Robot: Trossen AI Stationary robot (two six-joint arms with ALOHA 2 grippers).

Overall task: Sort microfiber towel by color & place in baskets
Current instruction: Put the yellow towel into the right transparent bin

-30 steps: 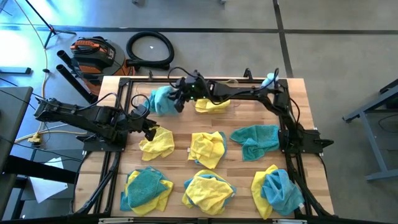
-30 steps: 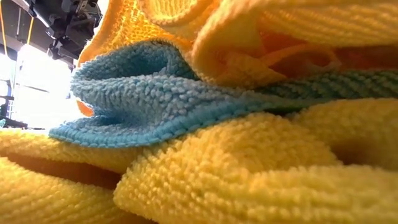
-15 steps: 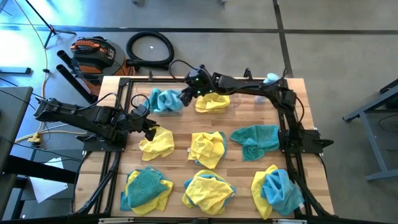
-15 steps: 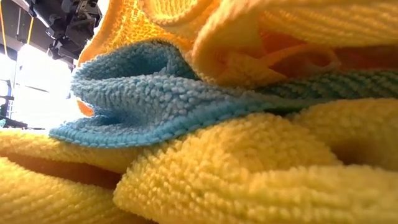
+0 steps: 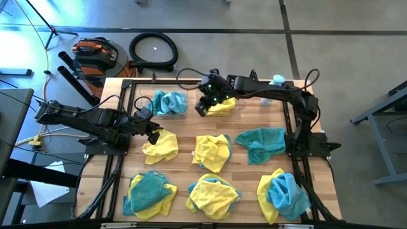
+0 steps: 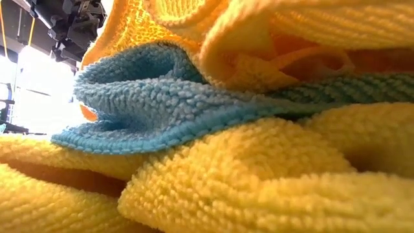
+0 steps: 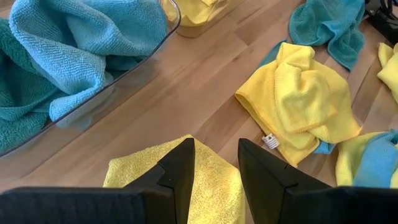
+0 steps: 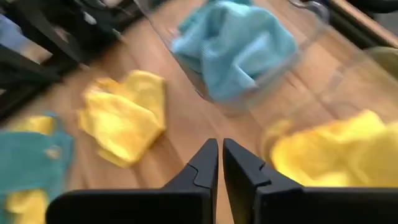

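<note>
Two clear baskets stand side by side at the table's far edge. The left basket [image 5: 155, 102] holds light blue and teal towels [image 7: 74, 43]. The right basket [image 8: 323, 99] holds a yellow towel [image 5: 220, 105]. My right gripper [image 5: 202, 109] hovers shut above the bare wood between the baskets, slightly toward the near side, holding nothing [image 8: 220, 158]. My left gripper [image 5: 152, 133] is open over a yellow towel [image 7: 186, 180] lying flat on the table at the left, its fingers above the cloth.
More towels lie loose: a yellow one [image 5: 212, 151] at centre, a teal one [image 5: 261, 143] to the right, and three mixed yellow-and-blue piles [image 5: 213, 194] along the near edge, which fill the low view. A spray bottle [image 5: 275, 81] stands at the far right.
My right gripper held a light blue towel over the left basket and let it go. The towel dropped onto the other blue towels in that basket. The gripper then drew back toward the table's right and slightly toward the near edge.
</note>
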